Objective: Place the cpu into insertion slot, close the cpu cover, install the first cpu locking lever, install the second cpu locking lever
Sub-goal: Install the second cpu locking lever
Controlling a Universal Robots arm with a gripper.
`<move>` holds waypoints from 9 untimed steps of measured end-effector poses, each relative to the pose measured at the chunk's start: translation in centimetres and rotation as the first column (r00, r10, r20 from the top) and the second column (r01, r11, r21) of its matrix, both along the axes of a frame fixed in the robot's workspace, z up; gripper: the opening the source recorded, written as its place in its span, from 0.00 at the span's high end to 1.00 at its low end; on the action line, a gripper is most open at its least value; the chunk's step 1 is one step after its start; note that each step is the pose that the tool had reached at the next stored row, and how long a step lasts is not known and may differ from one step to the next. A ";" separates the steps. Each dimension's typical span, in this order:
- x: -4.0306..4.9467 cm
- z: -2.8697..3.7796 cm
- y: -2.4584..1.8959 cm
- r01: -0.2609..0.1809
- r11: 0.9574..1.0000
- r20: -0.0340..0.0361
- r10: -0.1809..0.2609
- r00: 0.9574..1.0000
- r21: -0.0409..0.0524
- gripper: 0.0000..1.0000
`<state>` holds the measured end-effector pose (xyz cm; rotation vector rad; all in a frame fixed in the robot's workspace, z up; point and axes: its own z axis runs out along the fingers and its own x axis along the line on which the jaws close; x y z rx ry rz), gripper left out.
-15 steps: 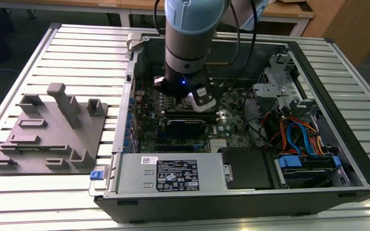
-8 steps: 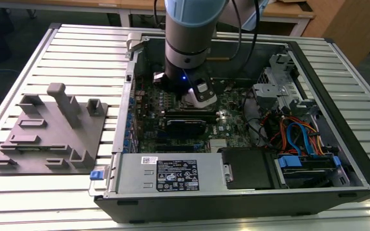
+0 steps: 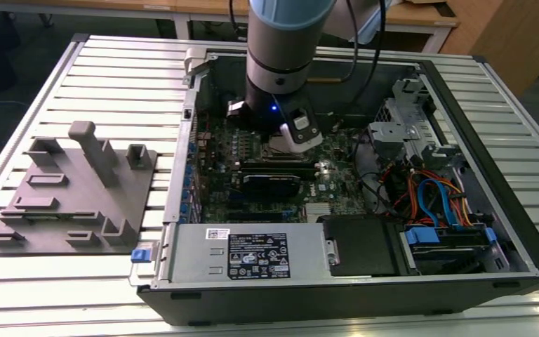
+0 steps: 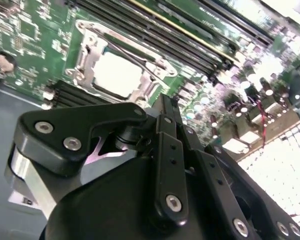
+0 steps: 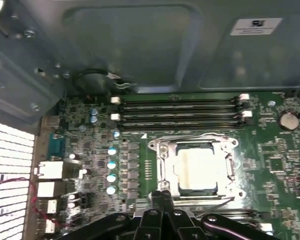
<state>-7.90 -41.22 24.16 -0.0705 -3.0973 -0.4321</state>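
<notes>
Hidden in the exterior view behind the arm's wrist [image 3: 283, 84]: most of the insertion slot [image 3: 283, 152], with just a sliver showing beneath. Too small there to tell cpu from cover. In the second wrist view, near edge of the cpu cover [image 4: 117, 62] blocked by the gripper [image 4: 165, 102]; fingertips seemingly pressed together, though foreshortened. In the first wrist view, gripper [image 5: 162, 196] body cut off by the picture's edge, and the cpu [image 5: 197, 170] washed out by glare. Locking levers too thin to place with certainty.
</notes>
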 end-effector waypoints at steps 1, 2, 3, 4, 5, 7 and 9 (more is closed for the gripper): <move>0.23 0.00 0.00 0.001 1.000 0.000 -0.001 1.000 0.000 0.90; 0.46 0.00 0.00 0.002 1.000 -0.001 -0.002 1.000 0.000 0.90; 0.66 0.00 0.00 0.003 1.000 -0.002 -0.003 1.000 0.000 0.90; 0.85 0.00 0.00 0.004 1.000 -0.003 -0.004 1.000 0.000 0.90; 1.02 0.00 0.00 0.005 1.000 -0.004 -0.005 1.000 0.000 0.90; 1.22 0.00 -0.06 0.006 1.000 -0.011 -0.006 1.000 0.000 0.90; 1.34 0.00 -0.22 0.008 1.000 -0.018 -0.008 1.000 0.000 0.90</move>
